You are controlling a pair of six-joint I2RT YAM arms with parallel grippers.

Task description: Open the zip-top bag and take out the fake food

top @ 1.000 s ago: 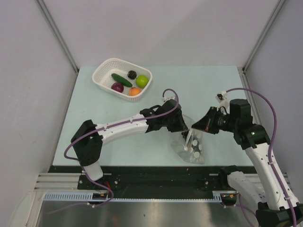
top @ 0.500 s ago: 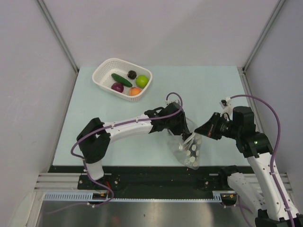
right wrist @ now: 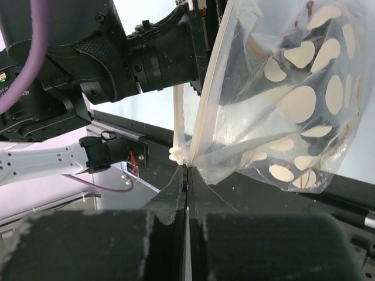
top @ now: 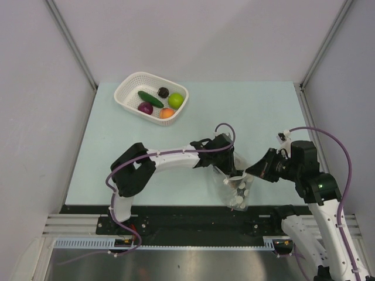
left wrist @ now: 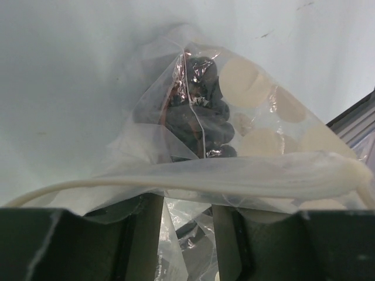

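**Bag held between two tools at the front of the desk**

The zip-top bag (top: 237, 191) is near the front edge of the desk (top: 263, 111), between the two arms, with its mouth turned up toward them. Whether its bottom rests on the desk cannot be told.

Right tool (right wrist: 186, 171): closed tight, pinching the corner of the bag's pale zip strip (right wrist: 202, 126). The dotted panel (right wrist: 304, 99) hangs away to the side.

Left tool (left wrist: 187, 202): fingers (left wrist: 143, 231) narrowly apart at the bag's mouth, crumpled clear film in the gap. The zip strip crosses just beyond the fingertips. No firm grip can be made out.

Inside the bag, seen through the film: dark fake grapes (left wrist: 202, 117), low in the pouch beside the pale dots.

At the far left of the desk, well apart from the bag, is a white basket (top: 130, 86). It holds a cucumber (top: 150, 99), lime-green ball (top: 176, 100), orange fruit (top: 167, 113), purple piece (top: 145, 108) and a small dark piece (top: 163, 92).
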